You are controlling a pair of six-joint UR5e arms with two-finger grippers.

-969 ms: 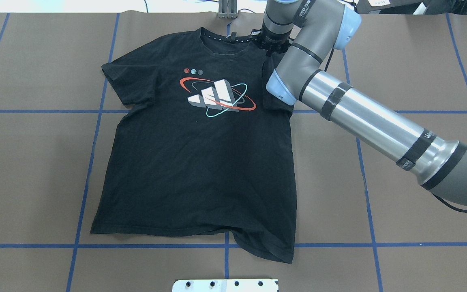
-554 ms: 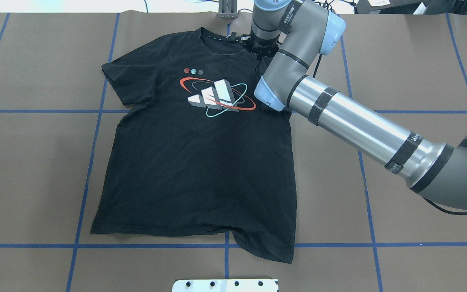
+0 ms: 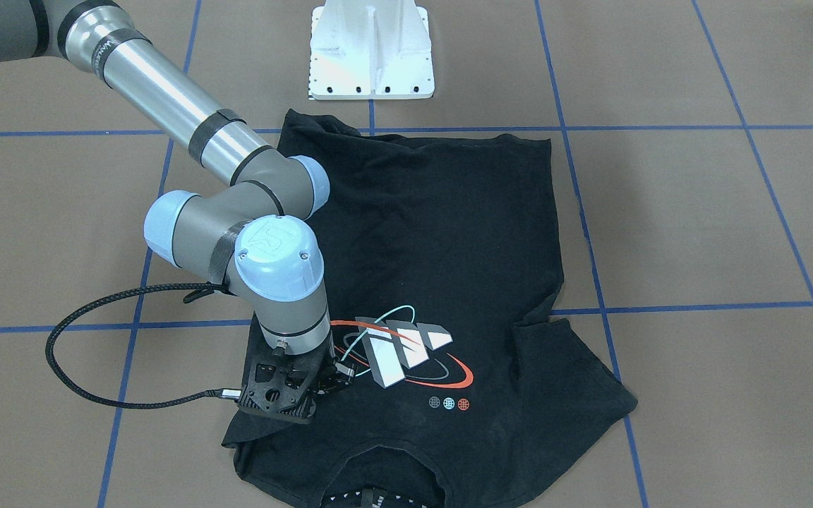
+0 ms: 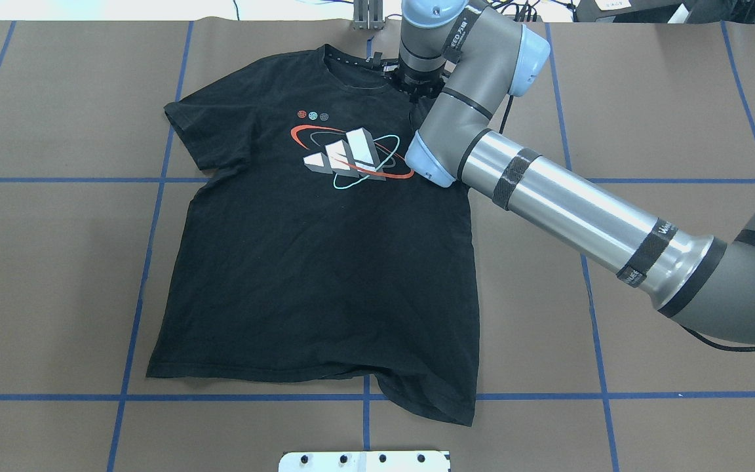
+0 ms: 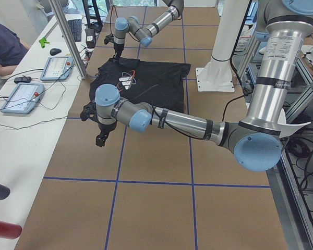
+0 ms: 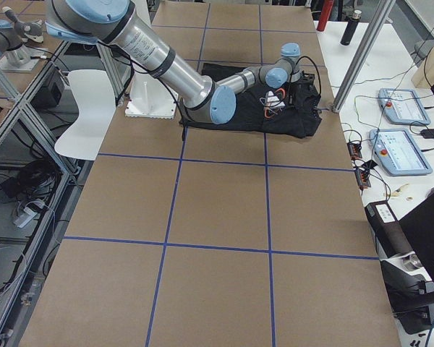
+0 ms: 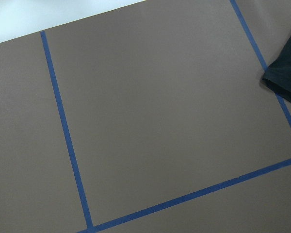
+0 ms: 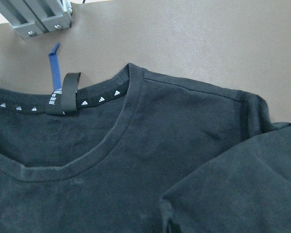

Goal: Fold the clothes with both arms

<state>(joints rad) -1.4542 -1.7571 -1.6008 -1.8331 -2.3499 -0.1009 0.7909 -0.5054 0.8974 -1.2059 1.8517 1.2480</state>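
Hanging over the T-shirt [image 3: 449, 233] shoulder, right arm [image 3: 166, 92] hides its jaws' opening.

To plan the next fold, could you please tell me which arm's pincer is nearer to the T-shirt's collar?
Right. The right pincer is over the T-shirt, just beside the collar; the left pincer hangs over bare table, off the garment entirely.

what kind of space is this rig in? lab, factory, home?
Most likely a robotics lab's data-collection cell. The table is covered in brown paper gridded with blue tape, two teach pendants lie on a side bench where a person sits, and a lone black T-shirt is the workpiece.
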